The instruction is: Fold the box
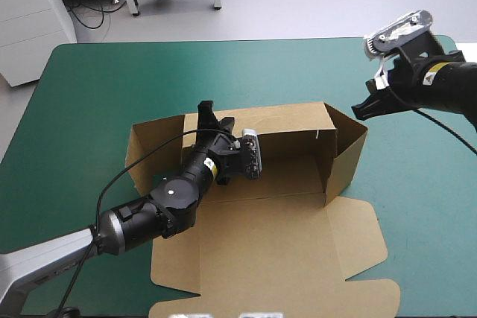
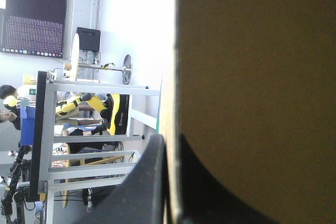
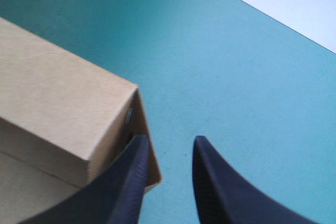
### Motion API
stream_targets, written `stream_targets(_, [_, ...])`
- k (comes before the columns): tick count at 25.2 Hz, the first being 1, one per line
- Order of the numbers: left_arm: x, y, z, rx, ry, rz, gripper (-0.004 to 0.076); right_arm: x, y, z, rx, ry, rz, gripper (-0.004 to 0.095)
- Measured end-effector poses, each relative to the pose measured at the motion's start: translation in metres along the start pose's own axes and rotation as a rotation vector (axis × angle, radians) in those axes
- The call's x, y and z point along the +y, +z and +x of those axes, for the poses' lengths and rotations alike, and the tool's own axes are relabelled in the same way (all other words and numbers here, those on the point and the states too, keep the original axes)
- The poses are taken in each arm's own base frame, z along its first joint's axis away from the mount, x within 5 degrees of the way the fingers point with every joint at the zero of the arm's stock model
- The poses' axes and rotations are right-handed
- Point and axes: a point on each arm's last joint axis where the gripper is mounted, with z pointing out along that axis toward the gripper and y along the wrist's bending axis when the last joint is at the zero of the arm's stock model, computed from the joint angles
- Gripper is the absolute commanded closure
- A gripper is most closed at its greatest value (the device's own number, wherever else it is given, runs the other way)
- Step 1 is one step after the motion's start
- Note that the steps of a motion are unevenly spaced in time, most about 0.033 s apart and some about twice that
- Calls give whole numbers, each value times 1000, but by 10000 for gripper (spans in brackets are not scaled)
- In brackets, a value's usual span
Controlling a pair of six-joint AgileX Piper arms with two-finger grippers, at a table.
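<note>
Left tool (image 1: pixel 209 114): pressed together on the box's back wall (image 1: pixel 287 121) near its left end, board pinched between black fingers; one finger shows on each side of the board in the wrist view.
Right tool (image 1: pixel 367 108): fingers spread, holding nothing, raised over the box's right end.
Box (image 1: pixel 283 247): brown, mid-table (image 1: pixel 89 94), walls raised, lid flat toward the near edge.
Risk: pulling the pinched wall could drag or tip the tray, since nothing pins it.
Risk: the splayed left end wall (image 1: pixel 138 150) may drop flat if left untucked.

A teal-green-covered table (image 1: pixel 97 94) (its far corners rounded)
</note>
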Motion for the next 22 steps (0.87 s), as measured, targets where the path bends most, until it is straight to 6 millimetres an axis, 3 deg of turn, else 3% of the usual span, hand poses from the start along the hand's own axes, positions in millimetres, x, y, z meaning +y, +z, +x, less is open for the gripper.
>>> stream_targets(3, [0, 0, 0, 0, 0, 0, 756, -9, 1, 0, 8, 35, 101, 251])
stream_targets(11, [0, 0, 0, 0, 1, 0, 756, -29, 28, -4, 29, 97, 276, 235])
stream_targets(14, [0, 0, 0, 0, 1, 0, 756, -30, 59, -5, 81, 113, 264, 235])
stream_targets(17, [0, 0, 0, 4, 2, -3, 756, -30, 110, -1, 173, 152, 190, 235])
stream_targets(22, [0, 0, 0, 4, 1, -3, 756, -46, 150, 15, 241, 327, 74, 236])
